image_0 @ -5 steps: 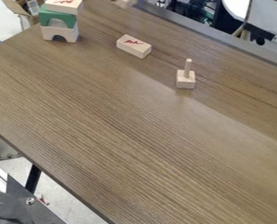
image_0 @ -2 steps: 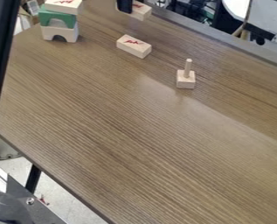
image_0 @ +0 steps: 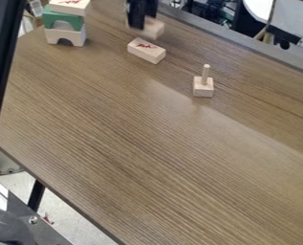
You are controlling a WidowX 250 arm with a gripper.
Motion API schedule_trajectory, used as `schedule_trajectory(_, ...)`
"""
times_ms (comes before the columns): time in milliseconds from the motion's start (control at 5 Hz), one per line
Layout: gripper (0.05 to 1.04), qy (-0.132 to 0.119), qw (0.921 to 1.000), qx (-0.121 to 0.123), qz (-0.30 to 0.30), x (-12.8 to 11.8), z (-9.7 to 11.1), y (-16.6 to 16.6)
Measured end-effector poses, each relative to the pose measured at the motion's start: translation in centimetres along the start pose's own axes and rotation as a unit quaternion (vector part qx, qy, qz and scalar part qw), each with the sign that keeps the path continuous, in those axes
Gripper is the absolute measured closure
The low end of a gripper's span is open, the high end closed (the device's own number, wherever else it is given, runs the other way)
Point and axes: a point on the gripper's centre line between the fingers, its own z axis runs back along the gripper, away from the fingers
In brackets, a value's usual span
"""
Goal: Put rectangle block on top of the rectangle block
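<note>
Lower in the view, the black gripper (image_0: 143, 21) and its held rectangle block (image_0: 154, 28) have moved nearer the resting rectangle block (image_0: 146, 50). Well left of the gripper, a black arm section (image_0: 0, 62) slants along the edge. Between them stands a stack: white arch block (image_0: 77, 36) below, green arch block (image_0: 53, 19) on it, marked rectangular block (image_0: 70, 6) on top. The gripper is clasping the held block, blurred and tilted. Just below them in view, the resting block lies flat, apart. Right of and lower than the gripper, a peg (image_0: 206, 74) stands upright in a square wooden base (image_0: 202, 88).
</note>
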Motion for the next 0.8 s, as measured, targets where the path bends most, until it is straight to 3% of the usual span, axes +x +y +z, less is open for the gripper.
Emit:
schedule_trajectory(200,0.529,0.002,1.0000,0.007,0.000,-0.01,-0.84,0.59)
schedule_trajectory(800,0.528,0.008,1.0000,0.002,-0.001,-0.18,-0.47,0.47)
